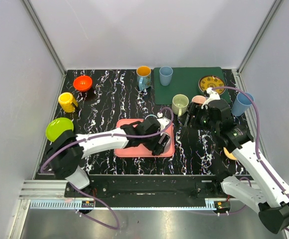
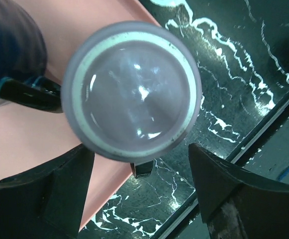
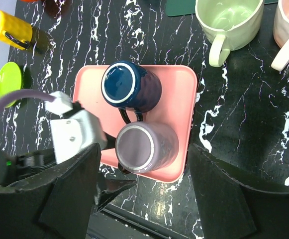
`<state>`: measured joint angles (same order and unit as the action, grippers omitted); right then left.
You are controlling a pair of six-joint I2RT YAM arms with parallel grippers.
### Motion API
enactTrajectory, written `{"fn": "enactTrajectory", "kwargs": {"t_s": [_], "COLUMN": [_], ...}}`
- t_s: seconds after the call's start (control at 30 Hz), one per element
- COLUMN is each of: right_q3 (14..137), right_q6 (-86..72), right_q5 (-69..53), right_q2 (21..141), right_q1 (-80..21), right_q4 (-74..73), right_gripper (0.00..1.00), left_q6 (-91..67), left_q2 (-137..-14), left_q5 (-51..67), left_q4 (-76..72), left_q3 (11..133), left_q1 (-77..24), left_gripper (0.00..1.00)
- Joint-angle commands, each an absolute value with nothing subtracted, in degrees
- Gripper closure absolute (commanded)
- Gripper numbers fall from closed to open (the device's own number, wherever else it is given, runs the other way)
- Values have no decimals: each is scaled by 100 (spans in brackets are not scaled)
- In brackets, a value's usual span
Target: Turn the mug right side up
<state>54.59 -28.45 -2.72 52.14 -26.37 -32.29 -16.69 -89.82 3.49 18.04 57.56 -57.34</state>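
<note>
A lavender mug stands upside down, base up, on the near right corner of a pink tray. It also shows in the right wrist view and partly in the top view. A dark blue mug stands upside down just behind it. My left gripper is open right over the lavender mug, fingers wide on either side, not touching it. My right gripper is open and empty, held high to the right of the tray.
A pale green mug and a pink mug stand right of the tray by a green mat. An orange mug, blue cups, a yellow mug, a red bowl and a green plate ring the table.
</note>
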Motion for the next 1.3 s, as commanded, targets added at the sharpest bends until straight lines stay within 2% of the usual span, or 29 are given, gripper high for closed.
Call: {"fn": "enactTrajectory", "kwargs": {"t_s": [0.0, 0.07, 0.27, 0.4, 0.57, 0.63, 0.73, 0.77, 0.8, 0.93, 1.03, 1.27], "right_q3": [5572, 5572, 5555, 5546, 5520, 5511, 5502, 5511, 5511, 5598, 5791, 6451], "right_q6": [-2716, -2698, -2707, -2707, -2716, -2733, -2733, -2760, -2768, -2812, -2795, -2575], "right_q5": [-396, -396, -404, -413, -413, -431, -439, -439, -448, -536, -615, -1106], "right_q2": [5124, 5150, 5186, 5186, 5186, 5186, 5168, 5168, 5159, 5124, 5124, 5194], "right_q1": [-2672, -2672, -2672, -2672, -2663, -2672, -2672, -2672, -2672, -2672, -2672, -2672], "right_q4": [-3129, -3120, -3111, -3120, -3103, -3094, -3094, -3102, -3103, -3129, -3217, -3375], "right_gripper": [23, 23, 23, 23, 23, 24, 24, 24, 24, 24, 24, 24], "left_q6": [-1415, -1398, -1327, -1336, -1301, -1301, -1292, -1283, -1266, -1292, -1458, -1880], "left_q2": [-9298, -9342, -9483, -9483, -9536, -9562, -9624, -9641, -9642, -9309, -8554, -6119], "left_q5": [765, 791, 914, 949, 967, 958, 888, 862, 853, 625, 449, 273], "left_q4": [1951, 1951, 2083, 2083, 2074, 2092, 2092, 2092, 2092, 2109, 2267, 2452], "left_q3": [6099, 6108, 6284, 6276, 6267, 6267, 6240, 6232, 6205, 6074, 5968, 5915], "left_q1": [-5722, -5722, -5669, -5643, -5634, -5634, -5643, -5643, -5643, -5695, -5756, -5818], "left_gripper": [23, 25, 46, 52, 66, 69, 80, 86, 100, 100, 100, 100]}}
